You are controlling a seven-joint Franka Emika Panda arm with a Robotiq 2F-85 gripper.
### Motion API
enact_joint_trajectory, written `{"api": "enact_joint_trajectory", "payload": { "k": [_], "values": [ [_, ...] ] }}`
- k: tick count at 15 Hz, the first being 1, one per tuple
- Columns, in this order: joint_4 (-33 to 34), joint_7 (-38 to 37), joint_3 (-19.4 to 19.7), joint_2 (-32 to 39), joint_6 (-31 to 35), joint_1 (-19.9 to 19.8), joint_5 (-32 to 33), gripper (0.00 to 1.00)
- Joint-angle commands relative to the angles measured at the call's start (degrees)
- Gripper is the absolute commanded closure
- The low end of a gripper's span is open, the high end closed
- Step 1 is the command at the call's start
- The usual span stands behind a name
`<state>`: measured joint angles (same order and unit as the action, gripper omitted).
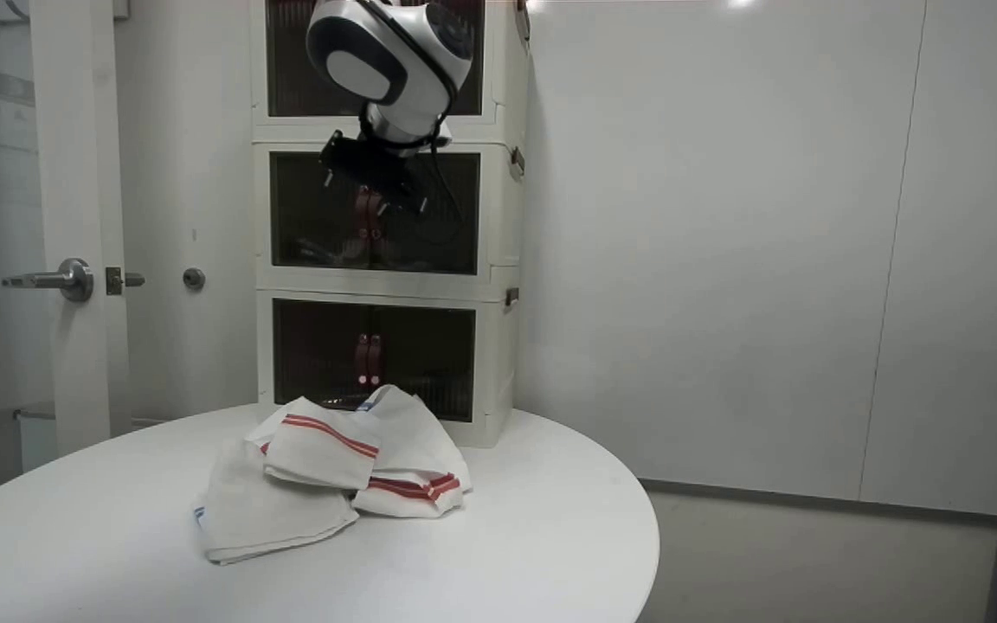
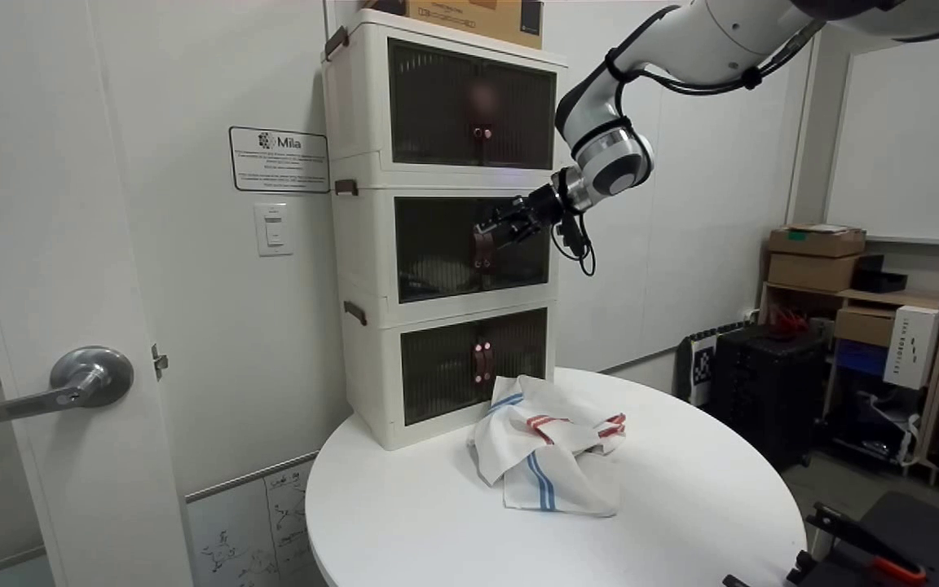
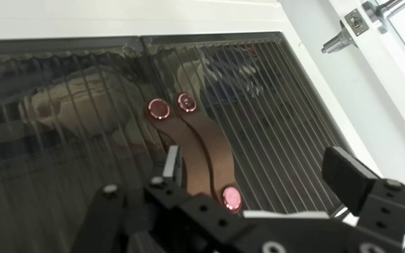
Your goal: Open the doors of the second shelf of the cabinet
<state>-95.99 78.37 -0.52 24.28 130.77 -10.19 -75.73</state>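
The cabinet (image 1: 505, 216) is a tall white tower of stacked compartments, also seen in an exterior view (image 2: 365, 244). Its second shelf has a pair of dark see-through doors (image 1: 455, 247), (image 2: 437, 261), both shut; dim pale items show behind them. In the wrist view the doors (image 3: 280, 126) fill most of the picture. Two brown strap handles (image 3: 195, 151) with pink studs sit side by side where the doors meet. My gripper (image 3: 258, 167) is open and empty in front of them, also seen in both exterior views (image 1: 377, 192), (image 2: 500, 231). One finger overlaps the handles' edge; contact cannot be told.
Crumpled white towels (image 1: 334, 467) with red and blue stripes lie on the round white table (image 1: 550, 536) before the lower tier. A cardboard box (image 2: 469, 20) sits on top of the cabinet. A room door with a lever handle (image 2: 86, 387) stands beside it.
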Motion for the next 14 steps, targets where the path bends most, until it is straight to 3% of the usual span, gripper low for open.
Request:
{"api": "enact_joint_trajectory", "payload": {
  "k": [1,3,5,6,7,10,14],
  "values": [
    [1.7,2.5,0.2,1.9,-2.8,0.3,-1.7,0.0],
    [2.1,3.6,0.2,2.4,-3.9,0.3,-1.6,0.0],
    [2.5,5.0,0.2,2.8,-4.2,0.4,-1.5,0.14],
    [2.6,5.5,0.2,3.0,-4.1,0.4,-1.5,0.14],
    [2.7,6.0,0.2,3.2,-3.3,0.5,-1.6,0.07],
    [3.1,7.7,0.4,3.4,-1.1,0.8,-2.4,0.0],
    [3.4,9.8,0.4,3.6,1.8,0.9,-4.9,0.0]
  ]
}}
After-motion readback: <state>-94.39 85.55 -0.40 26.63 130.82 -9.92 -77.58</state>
